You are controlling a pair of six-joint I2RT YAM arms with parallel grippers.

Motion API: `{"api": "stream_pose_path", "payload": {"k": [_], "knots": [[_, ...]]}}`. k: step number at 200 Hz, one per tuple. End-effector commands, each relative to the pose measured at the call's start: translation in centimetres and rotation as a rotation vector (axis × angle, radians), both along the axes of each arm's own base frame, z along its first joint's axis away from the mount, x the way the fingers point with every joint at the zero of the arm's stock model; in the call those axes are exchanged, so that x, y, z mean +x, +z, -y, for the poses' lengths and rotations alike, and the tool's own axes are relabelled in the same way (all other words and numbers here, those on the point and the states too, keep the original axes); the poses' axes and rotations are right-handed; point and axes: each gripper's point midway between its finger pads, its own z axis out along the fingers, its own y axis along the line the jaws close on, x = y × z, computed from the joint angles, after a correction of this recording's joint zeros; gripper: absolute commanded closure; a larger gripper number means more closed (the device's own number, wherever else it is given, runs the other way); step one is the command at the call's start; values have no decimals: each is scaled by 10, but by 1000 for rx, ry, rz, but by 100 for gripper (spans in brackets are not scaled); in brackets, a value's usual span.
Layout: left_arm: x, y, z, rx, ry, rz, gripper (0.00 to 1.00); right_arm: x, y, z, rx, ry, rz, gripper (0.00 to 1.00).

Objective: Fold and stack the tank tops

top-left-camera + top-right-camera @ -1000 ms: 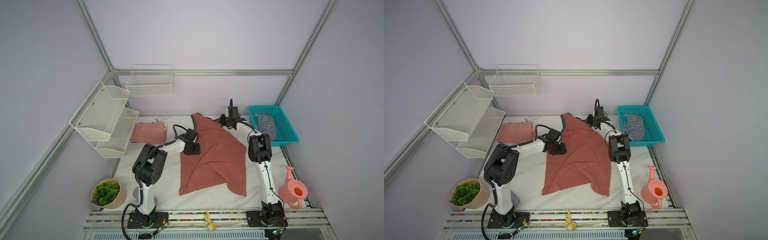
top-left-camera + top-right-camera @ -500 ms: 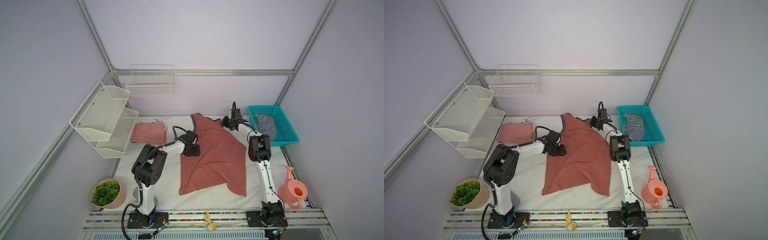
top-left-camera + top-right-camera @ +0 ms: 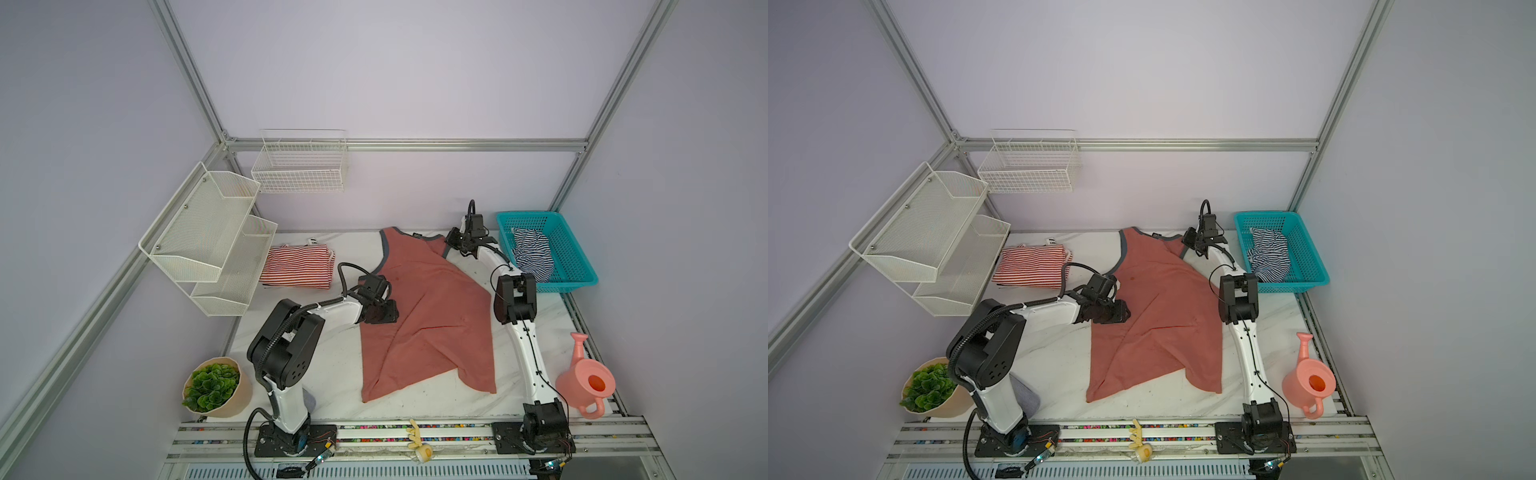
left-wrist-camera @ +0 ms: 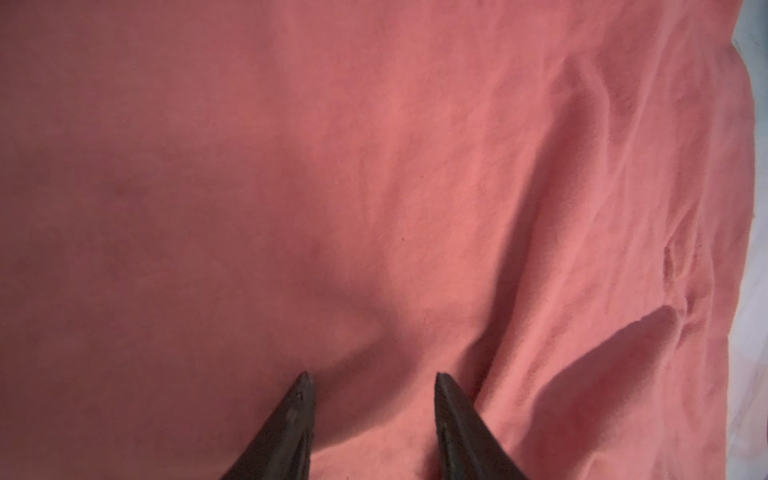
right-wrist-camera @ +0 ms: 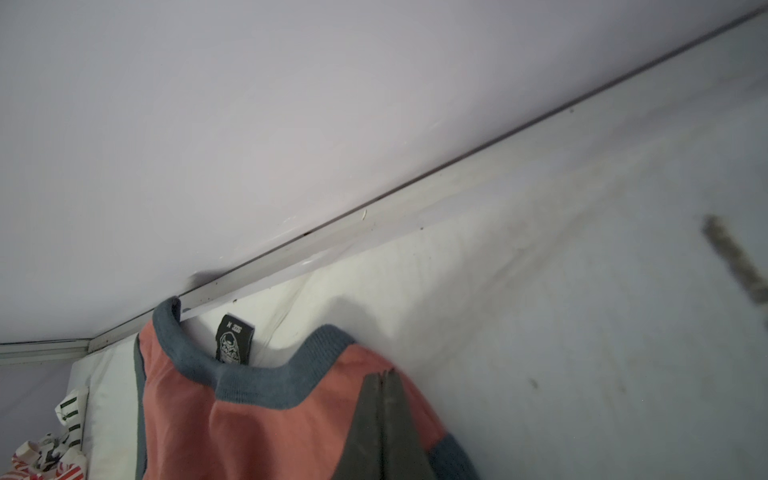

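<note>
Jaws of right gripper point(image 5: 383, 376) clenching shoulder of soft salmon-red tank top with grey trim point(image 3: 432, 316); left gripper point(image 4: 372, 384) jaws hovering parted over its side. Cloth lying limp, likely light, between them on tabletop point(image 3: 332, 374); trimmed edge probably gripping surest.

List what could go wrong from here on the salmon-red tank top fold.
1. The right gripper is shut on just one shoulder of the salmon-red tank top with grey trim; pulling may drag the whole shirt or slip off.
2. The left gripper stands open over the cloth, gripping nothing, so that side may slide.
3. Diagonal wrinkles across the lower body could get folded in.
</note>
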Motion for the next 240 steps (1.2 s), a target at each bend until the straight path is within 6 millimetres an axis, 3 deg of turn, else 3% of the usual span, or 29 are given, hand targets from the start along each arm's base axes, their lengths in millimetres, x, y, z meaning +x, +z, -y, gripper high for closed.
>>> {"api": "stream_pose_path", "payload": {"k": [1, 35, 68, 96, 115, 142, 171, 190, 216, 240], "knots": [[-114, -70, -49, 224, 16, -414, 52, 2, -11, 3, -7, -2, -11, 100], [-147, -72, -51, 253, 10, -457, 52, 12, 1, -7, 38, 37, 70, 100], [-164, -73, -50, 260, 2, -483, 52, 19, 14, -20, 121, 86, 149, 100], [-165, -64, -40, 249, -22, -467, 49, 21, 33, -39, 190, 157, 229, 100], [-154, -49, -27, 229, -46, -429, 45, 17, 55, -54, 223, 218, 273, 100], [-107, 5, -4, 217, -94, -266, 37, -1, 98, -67, 210, 307, 307, 100], [-41, 97, 29, 180, -154, -12, 33, -35, 147, -60, 114, 317, 326, 100], [-4, 151, 47, 133, -178, 131, 32, -65, 163, -50, 70, 296, 287, 99], [53, 205, 53, 138, -140, 322, 32, -115, 152, -42, -2, 255, 173, 92], [115, 230, 43, 144, -70, 428, 35, -168, 126, -43, -70, 226, 57, 91]]}}
